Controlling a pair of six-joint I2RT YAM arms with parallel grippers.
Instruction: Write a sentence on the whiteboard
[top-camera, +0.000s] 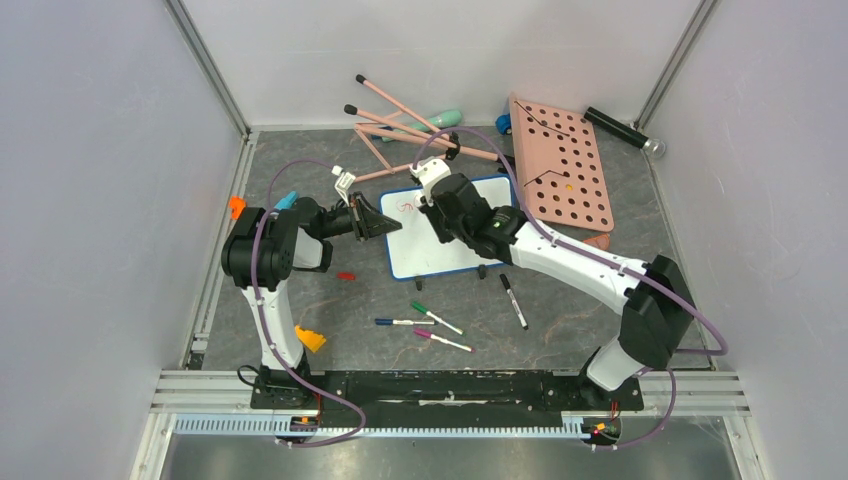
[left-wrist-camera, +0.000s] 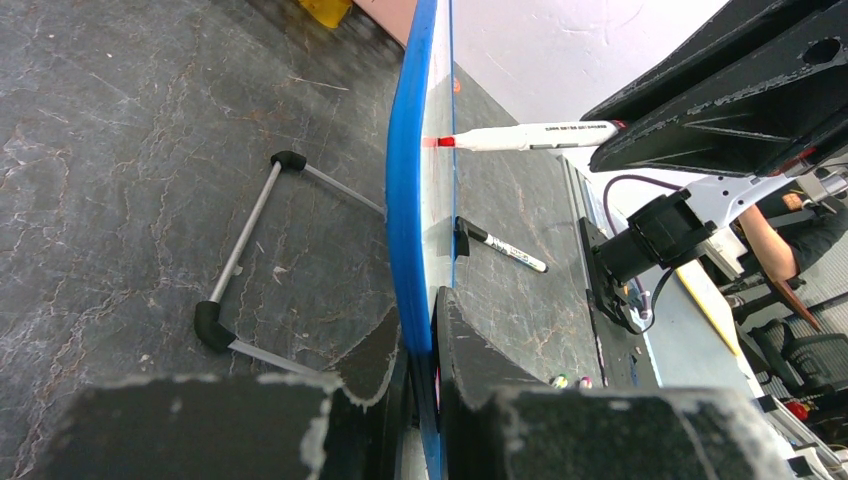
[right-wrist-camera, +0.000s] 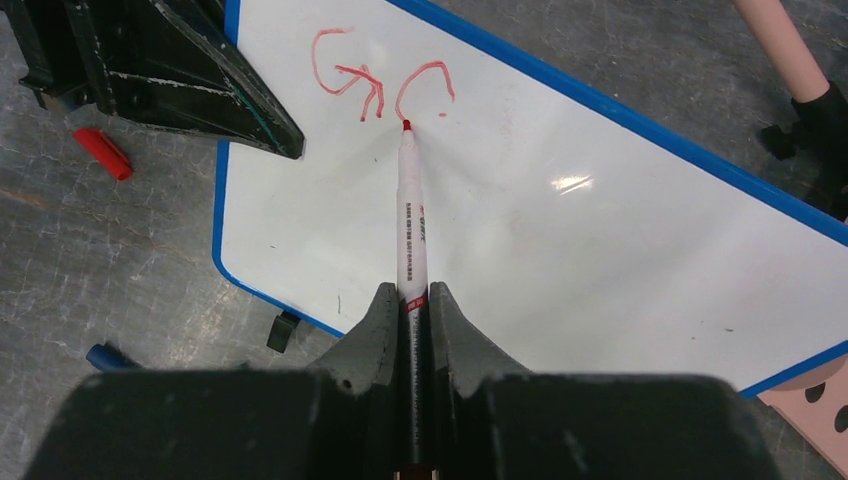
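Note:
The whiteboard (top-camera: 450, 250), white with a blue rim, is held up above the grey table. My left gripper (left-wrist-camera: 420, 322) is shut on its left edge (left-wrist-camera: 408, 200), one finger on each face. My right gripper (right-wrist-camera: 410, 295) is shut on a red marker (right-wrist-camera: 412, 220), which points away from me with its tip (right-wrist-camera: 406, 125) touching the board's upper left area. Of the sentence, a red "G" (right-wrist-camera: 345, 65) and an open curved stroke (right-wrist-camera: 425, 90) beside it stand on the board (right-wrist-camera: 580, 230). In the top view the right gripper (top-camera: 437, 200) hangs over the board, just right of the writing.
Loose markers lie in front of the board: a black one (top-camera: 513, 300), a green (top-camera: 435, 317), a blue (top-camera: 400, 322) and a pink (top-camera: 441, 340). A red cap (top-camera: 346, 275) lies at its left. The pink pegboard (top-camera: 562, 160) sits to its right, and the pink sticks (top-camera: 420, 130) behind it.

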